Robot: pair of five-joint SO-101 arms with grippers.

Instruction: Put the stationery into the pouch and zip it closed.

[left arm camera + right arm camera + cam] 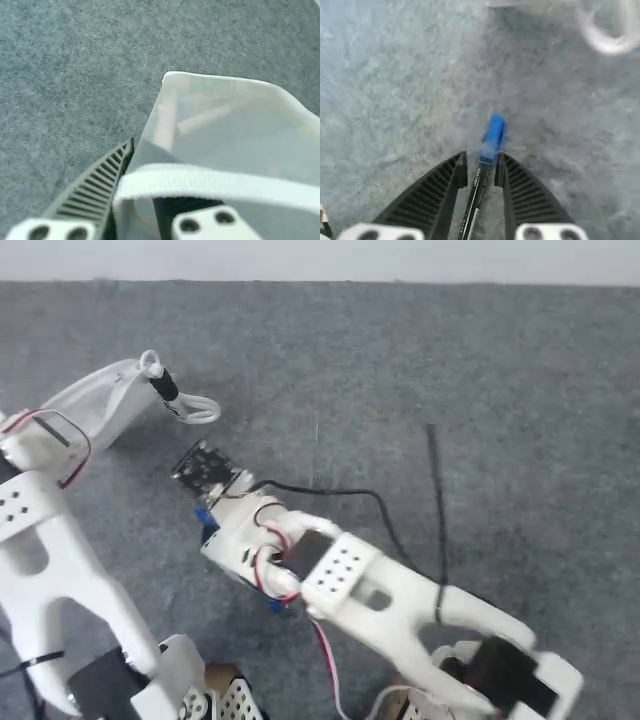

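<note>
We look down on the grey, felt-like worktop. At its far left sits the pouch, translucent white. Its black zip pull carries a white loop that trails toward the middle. The left arm stands along the left edge, and its top end meets the pouch's near corner. The right arm extends from the near right to the middle. Under its front end we make out a blue bit of the pen, near the loop but apart from it. A black cable curves off that arm. A thin, straight black line shows over the worktop farther right, and we cannot tell what it is.

From the left wrist we see the left hand closed on the pouch. One black ribbed finger lies outside the fabric and the other shows darkly through it. The pouch's white band runs across both. Pale stick shapes show through the fabric, too faint for us to name.

From the right wrist we see the right hand narrow, its fingers close on either side of the pen. The blue cap juts past the fingertips and the dark barrel runs back between them. The loop shows blurred beyond.
</note>
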